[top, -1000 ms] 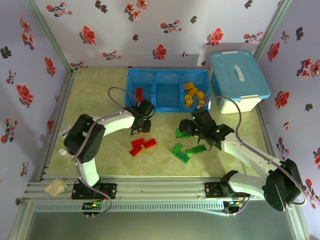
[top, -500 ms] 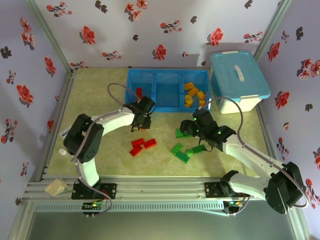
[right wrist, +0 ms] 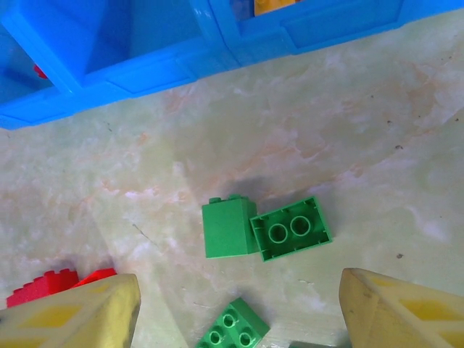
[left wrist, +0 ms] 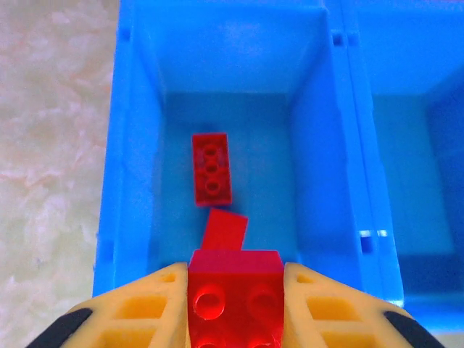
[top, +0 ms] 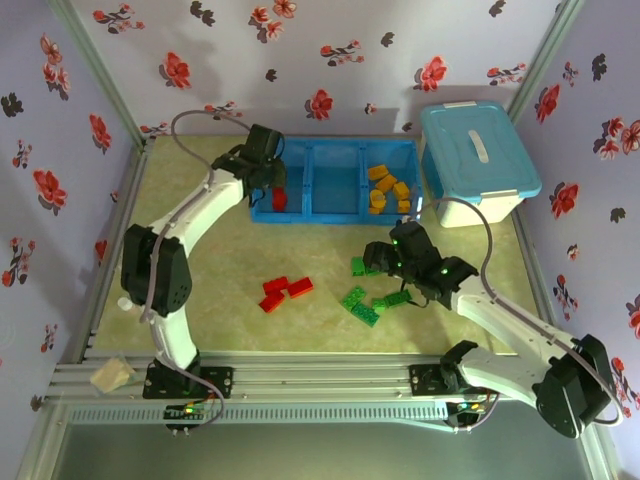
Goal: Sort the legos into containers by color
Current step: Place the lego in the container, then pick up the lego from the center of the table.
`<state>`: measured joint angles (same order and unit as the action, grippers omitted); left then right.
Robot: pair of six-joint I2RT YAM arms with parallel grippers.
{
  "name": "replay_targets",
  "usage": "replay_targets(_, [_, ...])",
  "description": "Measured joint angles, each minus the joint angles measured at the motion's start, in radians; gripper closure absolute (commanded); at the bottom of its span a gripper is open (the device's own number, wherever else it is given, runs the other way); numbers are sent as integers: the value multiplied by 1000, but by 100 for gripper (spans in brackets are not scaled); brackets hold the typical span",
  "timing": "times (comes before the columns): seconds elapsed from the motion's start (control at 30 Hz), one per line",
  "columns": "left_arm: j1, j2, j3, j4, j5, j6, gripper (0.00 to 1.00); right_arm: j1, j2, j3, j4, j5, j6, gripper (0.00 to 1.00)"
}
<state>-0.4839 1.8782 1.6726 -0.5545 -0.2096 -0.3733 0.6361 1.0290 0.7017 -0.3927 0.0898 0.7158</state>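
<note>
Top view: fixed above and behind the arm bases, looking down from well back, taking in the whole table (top: pixel 200 260). Left wrist: close, aimed straight down into the left compartment of the blue tray (left wrist: pixel 123 145) (own yellow fingers (left wrist: pixel 145 315) at the bottom edge, a red brick (left wrist: pixel 235 297) between them). Right wrist: low over the tabletop, facing the tray's front wall, green bricks (right wrist: pixel 290 228) below. Shared across all three: that tray.

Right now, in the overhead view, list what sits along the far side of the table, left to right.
Left claw shut on a red lego → middle compartment → orange-yellow legos in the right compartment → lidded tub.
</note>
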Motion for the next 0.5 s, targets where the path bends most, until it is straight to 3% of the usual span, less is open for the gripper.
replay_targets(0.07, [8, 43, 40, -10, 2, 7, 50, 1, -21, 0, -3, 0, 0, 26])
replay_targets(0.13, [11, 82, 72, -23, 6, 9, 39, 2, -39, 0, -10, 0, 0, 24])
replay_targets(0.33, [8, 59, 67, -34, 28, 11, 35, 2, -50, 0, -34, 0, -2, 21])
replay_targets(0.5, [-4, -128, -84, 8, 38, 11, 34, 23, -32, 1, -31, -2, -13, 19])
